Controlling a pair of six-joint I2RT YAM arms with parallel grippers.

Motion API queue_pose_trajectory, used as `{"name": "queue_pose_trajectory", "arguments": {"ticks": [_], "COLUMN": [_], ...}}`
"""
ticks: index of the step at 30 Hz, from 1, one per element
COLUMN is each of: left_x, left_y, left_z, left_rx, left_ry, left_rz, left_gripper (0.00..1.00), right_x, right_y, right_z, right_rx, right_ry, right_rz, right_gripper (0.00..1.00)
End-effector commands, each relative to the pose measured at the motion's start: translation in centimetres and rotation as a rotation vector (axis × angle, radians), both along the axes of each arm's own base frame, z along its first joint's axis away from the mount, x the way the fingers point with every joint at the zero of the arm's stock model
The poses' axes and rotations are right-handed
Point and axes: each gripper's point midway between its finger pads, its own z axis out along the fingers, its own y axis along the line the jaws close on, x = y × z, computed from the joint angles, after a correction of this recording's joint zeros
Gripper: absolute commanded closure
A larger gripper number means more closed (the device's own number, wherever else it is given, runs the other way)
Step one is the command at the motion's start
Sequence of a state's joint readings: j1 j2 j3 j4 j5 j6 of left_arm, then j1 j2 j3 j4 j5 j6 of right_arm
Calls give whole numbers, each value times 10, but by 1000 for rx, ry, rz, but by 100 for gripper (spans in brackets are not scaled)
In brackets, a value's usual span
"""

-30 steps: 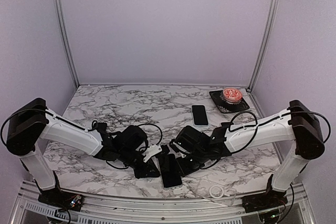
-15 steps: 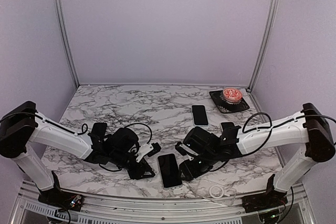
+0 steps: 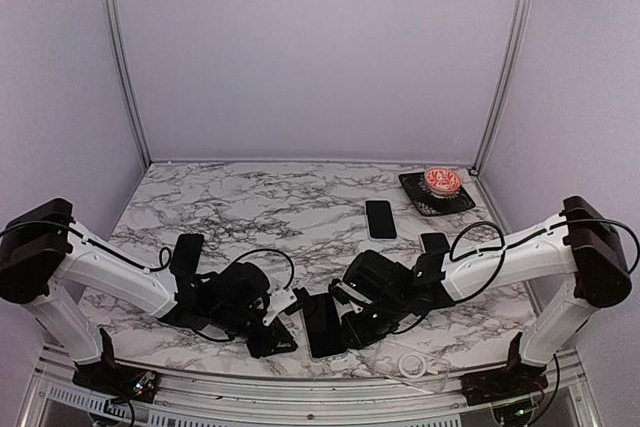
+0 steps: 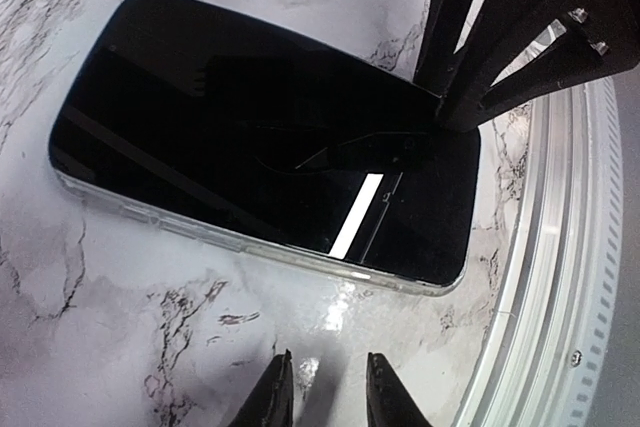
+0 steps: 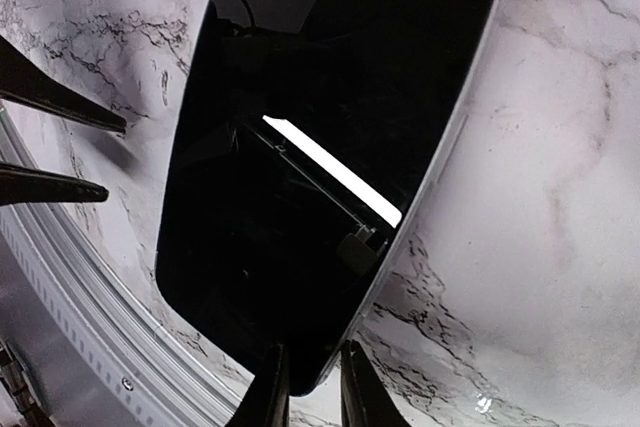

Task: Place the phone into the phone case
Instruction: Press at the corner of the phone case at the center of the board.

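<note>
Phone (image 3: 325,325) flat, screen up, in clear case (image 4: 250,247) on marble table (image 3: 300,207), near edge, between arms. Left gripper (image 4: 327,397) just left of it, tips narrowly apart, nothing held. Right gripper (image 5: 310,387) narrowly parted, straddling phone's corner.

Marble table (image 3: 250,202), plain lilac walls (image 3: 320,47)
White top veined grey — aluminium posts (image 3: 119,57) rise at both back corners, under soft, even light.
</note>
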State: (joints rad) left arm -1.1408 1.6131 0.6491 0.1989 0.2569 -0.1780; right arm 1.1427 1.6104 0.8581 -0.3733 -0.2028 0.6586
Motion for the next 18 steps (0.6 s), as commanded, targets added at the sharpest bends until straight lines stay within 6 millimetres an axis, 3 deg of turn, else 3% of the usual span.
{"name": "queue_pose_trajectory", "arguments": {"ticks": [1,7,13,18], "left_x": [-11,-21,-25,-25], "left_y": [-16,-23,-23,-24], "left_z": [0,-17,-27,-23], "left_rx": [-29,-53,-44,-58], "left_ry": [23,82,119,103], "left_rz": [-13,-13,3,-12], "left_gripper": [78,81,84,86], "right_x": [-6,-8,-28,-32], "right_y": [7,8,1,19], "right_z": [-2,-17,-45,-28], "right_rx": [0,-53,-164,-121], "right_ry": [0,-16,-6,-28], "right_rz": [17,9,33,62], "right_gripper": [84,88,86,86]}}
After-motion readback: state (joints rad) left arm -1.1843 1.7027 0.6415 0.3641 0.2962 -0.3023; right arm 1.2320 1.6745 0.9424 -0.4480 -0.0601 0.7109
